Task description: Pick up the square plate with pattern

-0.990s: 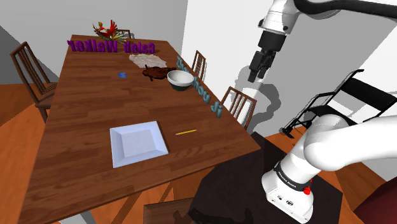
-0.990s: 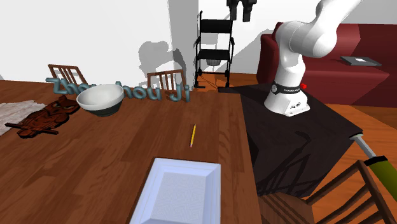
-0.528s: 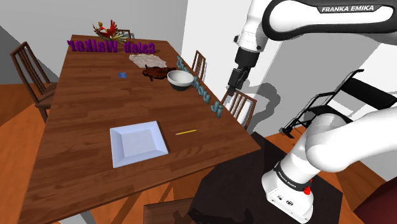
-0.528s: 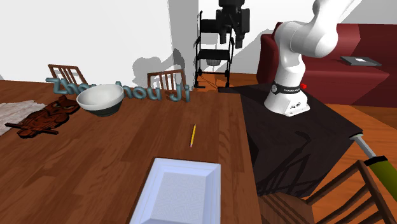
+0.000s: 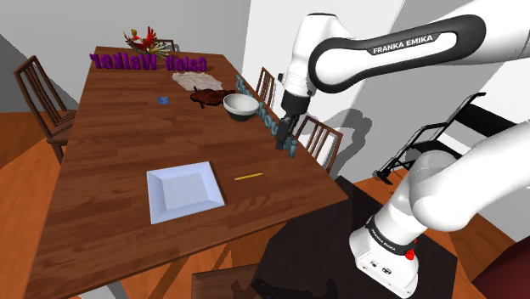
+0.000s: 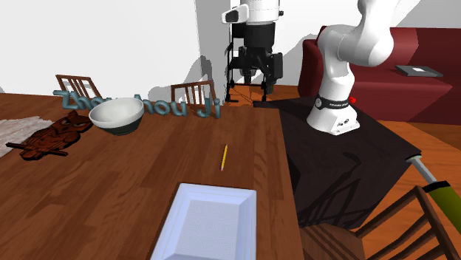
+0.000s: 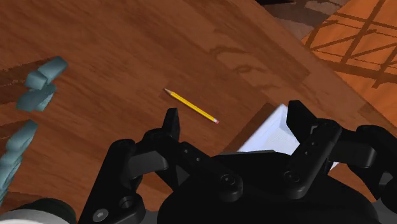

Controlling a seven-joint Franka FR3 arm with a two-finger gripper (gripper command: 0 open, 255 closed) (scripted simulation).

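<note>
The square plate (image 5: 184,190) is pale bluish white with a fine pattern in its middle and a raised rim and lies flat near the table's front edge; the second exterior view has the plate (image 6: 210,225) at its bottom. My gripper (image 5: 283,140) hangs open in the air over the table's edge on the shoulder view's right, well away from the plate and holding nothing. Seen from the second exterior view, the gripper (image 6: 253,80) points down with its fingers apart. Through the wrist view, the open gripper (image 7: 235,116) looks down on the wood, with a corner of the plate (image 7: 270,130) by one finger.
A yellow pencil (image 5: 248,177) lies between plate and gripper. Farther back stand a white bowl (image 5: 240,105), a dark red-brown object (image 5: 204,95) and teal letters (image 5: 267,119). Chairs (image 5: 318,140) line the brown table (image 5: 110,153). A wheelchair (image 5: 450,136) stands beyond the stand.
The arm has swung down from high up toward the table's edge, bringing the gripper lower and nearer the plate. The fingers stayed open. Nothing on the table moved.
</note>
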